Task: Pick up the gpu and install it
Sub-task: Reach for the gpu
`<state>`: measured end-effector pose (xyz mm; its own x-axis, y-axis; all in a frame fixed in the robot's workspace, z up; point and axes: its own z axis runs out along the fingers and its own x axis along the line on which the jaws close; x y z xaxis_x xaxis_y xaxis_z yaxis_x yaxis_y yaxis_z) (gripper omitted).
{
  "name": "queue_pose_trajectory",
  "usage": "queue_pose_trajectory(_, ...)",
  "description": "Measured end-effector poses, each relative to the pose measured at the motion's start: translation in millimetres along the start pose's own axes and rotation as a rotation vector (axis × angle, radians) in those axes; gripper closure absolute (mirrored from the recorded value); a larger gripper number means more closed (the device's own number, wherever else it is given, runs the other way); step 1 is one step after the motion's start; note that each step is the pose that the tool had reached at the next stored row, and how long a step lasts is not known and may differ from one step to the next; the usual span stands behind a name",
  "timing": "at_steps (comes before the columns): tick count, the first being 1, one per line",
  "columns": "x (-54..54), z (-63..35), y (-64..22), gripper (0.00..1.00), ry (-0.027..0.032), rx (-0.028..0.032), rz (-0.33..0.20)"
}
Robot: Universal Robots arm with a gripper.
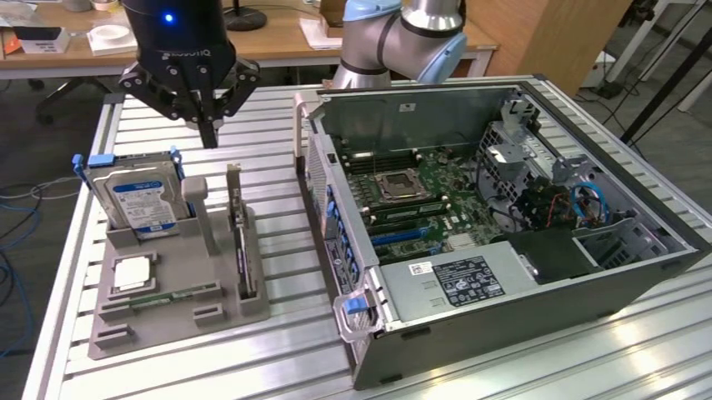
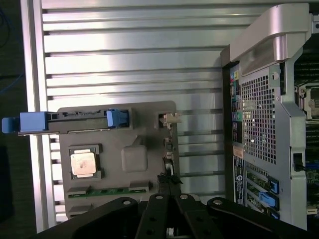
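fingers [image 1: 208, 127]: pressed together, over table [image 1: 278, 350] | gpu [image 1: 242, 248]: on edge in gray holder [image 1: 167, 315]

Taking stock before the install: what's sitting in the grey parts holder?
In the holder, the hard drive and the gpu stand upright; a processor chip lies flat and a memory stick stands on its long edge. The upright parts' lower edges are hidden.

On the slatted aluminium table [image 1: 278, 275], a grey plastic holder tray [image 1: 167, 317] lies to the exterior view's left of an open black computer case [image 1: 523, 312]. In the tray, the flat gpu circuit card [image 1: 242, 242] stands between the silver hard drive [image 1: 139, 200] and the case.
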<state>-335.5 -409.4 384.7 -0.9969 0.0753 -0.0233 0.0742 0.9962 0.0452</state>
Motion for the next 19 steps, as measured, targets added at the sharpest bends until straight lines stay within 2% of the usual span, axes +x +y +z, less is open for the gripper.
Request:
queue_pose_trajectory(10, -0.4, 0.1, 0.0, 0.89, -0.0003, -0.0011, 0.0)
queue_pose_trajectory(16, -13.2, 0.7, 1.0, 0.89, -0.0003, -0.0022, 0.0)
queue_pose_trajectory(19, -13.8, 0.7, 1.0, 0.89, -0.0002, -0.0022, 0.0)
